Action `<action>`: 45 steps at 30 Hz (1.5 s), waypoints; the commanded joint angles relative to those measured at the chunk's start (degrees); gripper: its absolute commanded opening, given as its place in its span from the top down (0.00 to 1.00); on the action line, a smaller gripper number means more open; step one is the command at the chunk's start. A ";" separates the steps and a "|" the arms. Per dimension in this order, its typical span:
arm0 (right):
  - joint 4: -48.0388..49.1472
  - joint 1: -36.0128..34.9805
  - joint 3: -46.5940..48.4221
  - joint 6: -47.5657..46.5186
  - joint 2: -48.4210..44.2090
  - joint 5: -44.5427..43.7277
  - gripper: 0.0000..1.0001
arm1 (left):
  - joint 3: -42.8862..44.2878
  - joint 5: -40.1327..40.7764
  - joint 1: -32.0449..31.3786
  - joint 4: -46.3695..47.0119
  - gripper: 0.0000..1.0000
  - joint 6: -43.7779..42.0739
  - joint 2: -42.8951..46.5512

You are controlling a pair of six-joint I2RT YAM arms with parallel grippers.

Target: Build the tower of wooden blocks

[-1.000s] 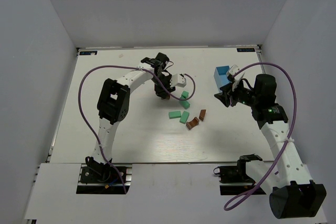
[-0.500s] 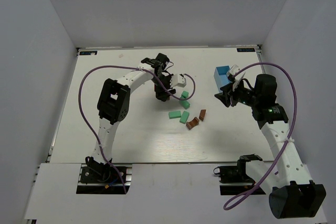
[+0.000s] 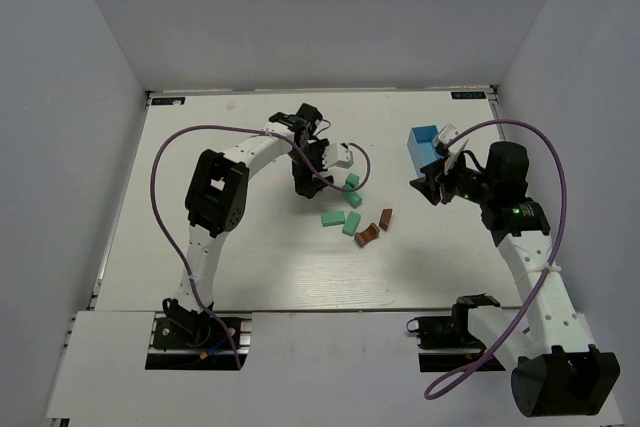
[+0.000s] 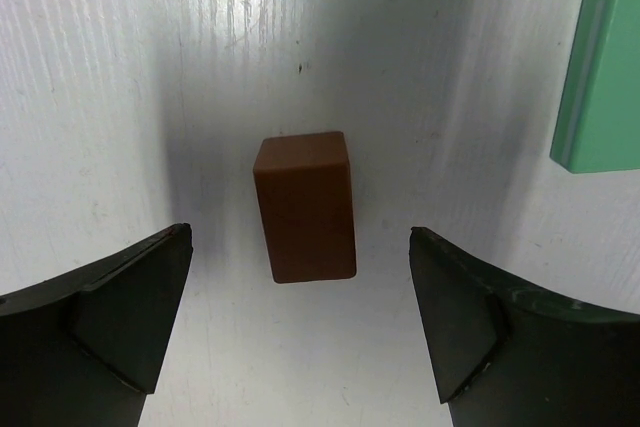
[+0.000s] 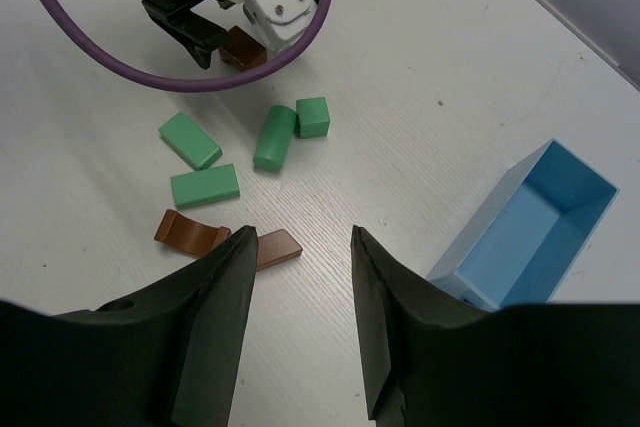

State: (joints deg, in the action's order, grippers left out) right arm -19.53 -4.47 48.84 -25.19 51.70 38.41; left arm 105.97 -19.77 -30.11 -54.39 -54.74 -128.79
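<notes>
A reddish-brown wood block lies flat on the white table, alone, and no tower shows in any view. My left gripper is open around it, with both fingers well clear of its sides. The other wood blocks lie loose just right of it: several mint-green ones, a brown arch and a flat brown piece. My right gripper hovers open and empty above the table, between the blocks and the blue box.
A small blue open-topped box stands upright beside the right gripper. The left arm's purple cable loops over the left half of the table. Grey walls close in the table's left, far and right sides.
The left gripper's jaws have spread wide and let go of the brown block, which stays lying flat. The right arm has not moved.
</notes>
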 commanded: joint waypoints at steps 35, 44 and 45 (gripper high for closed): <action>0.46 1.22 -1.03 -0.65 -0.99 2.28 0.51 | -3.22 8.26 -0.83 6.49 0.17 0.07 5.12; 0.63 1.22 -0.85 -0.83 -0.99 2.45 0.51 | -6.74 5.71 -0.83 6.49 0.08 0.07 9.17; 0.55 1.30 -1.03 -0.83 -0.99 2.46 0.51 | -7.70 5.71 -0.83 6.49 0.08 0.07 9.96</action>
State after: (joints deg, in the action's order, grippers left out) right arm -19.55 -3.44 48.84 -25.76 51.44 39.64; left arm 99.46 -12.43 -30.76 -48.05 -54.52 -125.60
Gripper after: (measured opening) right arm 0.487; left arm 0.920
